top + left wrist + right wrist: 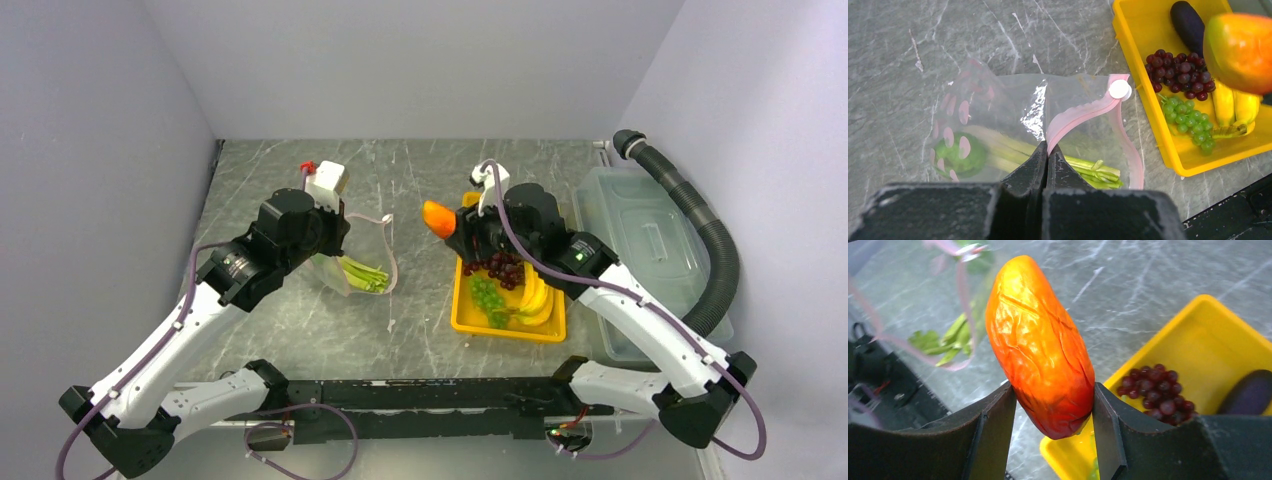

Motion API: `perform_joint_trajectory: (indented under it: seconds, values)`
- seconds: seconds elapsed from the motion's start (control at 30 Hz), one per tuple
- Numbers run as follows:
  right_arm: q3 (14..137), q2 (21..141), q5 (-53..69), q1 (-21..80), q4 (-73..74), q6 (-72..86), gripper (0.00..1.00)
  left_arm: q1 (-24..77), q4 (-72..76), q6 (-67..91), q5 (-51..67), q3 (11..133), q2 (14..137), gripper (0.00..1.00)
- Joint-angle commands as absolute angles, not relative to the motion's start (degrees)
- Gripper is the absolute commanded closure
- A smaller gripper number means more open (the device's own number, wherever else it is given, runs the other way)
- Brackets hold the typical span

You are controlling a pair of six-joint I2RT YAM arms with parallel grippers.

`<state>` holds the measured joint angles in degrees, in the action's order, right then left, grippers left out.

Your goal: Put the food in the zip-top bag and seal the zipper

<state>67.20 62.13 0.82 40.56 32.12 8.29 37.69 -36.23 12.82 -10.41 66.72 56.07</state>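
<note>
The clear zip-top bag [365, 262] lies left of centre with its mouth open; celery stalks [1093, 172] and a green leafy piece [955, 155] lie inside. My left gripper [1047, 152] is shut on the pink zipper strip [1083, 116] and holds the upper lip up. My right gripper [1053, 407] is shut on an orange fruit [1040, 342], held in the air between bag and tray, also in the top view [438, 218]. Purple grapes [505, 268], green grapes [488, 297], bananas [537, 297] and a dark purple piece [1189, 25] lie in the yellow tray [465, 322].
A large translucent lidded bin [645, 245] stands at the right with a black ribbed hose [712, 250] curving past it. Grey walls close in the marble table on three sides.
</note>
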Motion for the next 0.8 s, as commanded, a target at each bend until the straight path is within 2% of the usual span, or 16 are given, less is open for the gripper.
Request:
perform_joint_trajectory:
  seconds: [0.0, 0.4, 0.77]
  values:
    - [67.3, 59.9, 7.0, 43.8, 31.8, 11.0, 0.81, 37.4, -34.6, 13.0, -11.7, 67.1, 55.0, 1.0]
    - [71.4, 65.7, 4.4, 54.9, 30.7, 14.2, 0.81, 37.4, -34.6, 13.2, -11.8, 67.0, 54.7, 1.0]
    - [81.9, 78.7, -4.7, 60.4, 32.3, 18.3, 0.81, 37.4, -34.5, 13.3, -11.3, 67.0, 54.9, 1.0]
